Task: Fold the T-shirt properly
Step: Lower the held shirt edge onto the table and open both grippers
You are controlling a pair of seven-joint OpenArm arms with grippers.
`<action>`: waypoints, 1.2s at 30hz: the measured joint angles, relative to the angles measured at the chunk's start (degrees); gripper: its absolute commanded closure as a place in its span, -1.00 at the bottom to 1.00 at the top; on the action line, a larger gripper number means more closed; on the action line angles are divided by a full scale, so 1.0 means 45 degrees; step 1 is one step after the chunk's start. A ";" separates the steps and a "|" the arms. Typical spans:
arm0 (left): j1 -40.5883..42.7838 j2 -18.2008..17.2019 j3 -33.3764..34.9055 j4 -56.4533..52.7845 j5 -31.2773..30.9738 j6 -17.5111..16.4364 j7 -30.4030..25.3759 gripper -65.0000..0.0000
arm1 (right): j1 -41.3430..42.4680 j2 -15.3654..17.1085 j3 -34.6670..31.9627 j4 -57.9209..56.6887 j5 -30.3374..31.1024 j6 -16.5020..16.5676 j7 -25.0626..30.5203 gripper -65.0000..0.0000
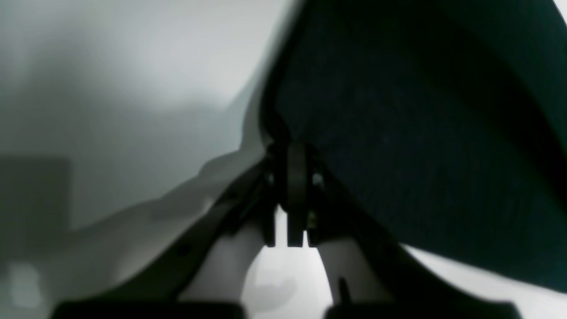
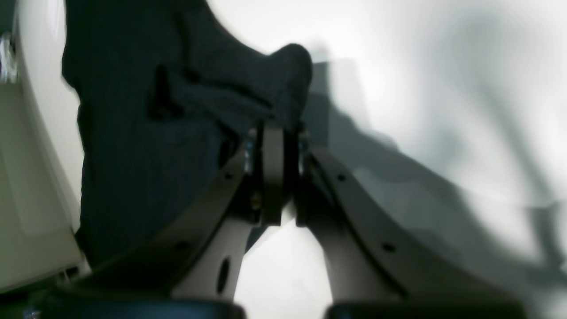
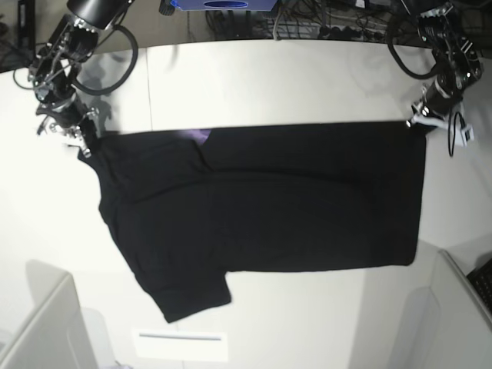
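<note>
The black T-shirt (image 3: 261, 204) lies spread across the white table, plain side up, with a small purple patch showing at a fold near its top edge. My left gripper (image 3: 417, 121) is at the shirt's top right corner in the base view, shut on the cloth (image 1: 421, 133). At the shirt's top left corner sits my right gripper (image 3: 83, 144), shut on a bunched bit of fabric (image 2: 248, 88). One sleeve (image 3: 192, 296) sticks out at the lower left.
The white table (image 3: 307, 77) extends beyond the shirt on all sides. A white strip (image 3: 181, 344) lies near the front edge. Grey panels stand at the lower left (image 3: 46, 330) and lower right (image 3: 461, 315). Cables and a blue box (image 3: 223, 4) sit behind the table.
</note>
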 measured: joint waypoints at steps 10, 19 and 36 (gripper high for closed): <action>0.2467 0.0112 -0.0816 0.1467 -0.0034 -0.0160 0.0049 1.00 | -0.2798 -0.0316 0.0019 0.2448 0.0044 0.0005 -0.0486 1.00; 0.3376 0.0015 -0.1219 0.1496 -0.0039 -0.0160 -0.0005 1.00 | -0.4459 -0.0345 -0.0034 0.2608 0.1399 0.0034 -0.0471 1.00; 0.4352 0.0510 -0.1200 0.2205 -0.0019 -0.0165 0.0005 1.00 | -0.5435 -0.0350 0.0005 0.3206 0.1491 0.0029 -0.0471 1.00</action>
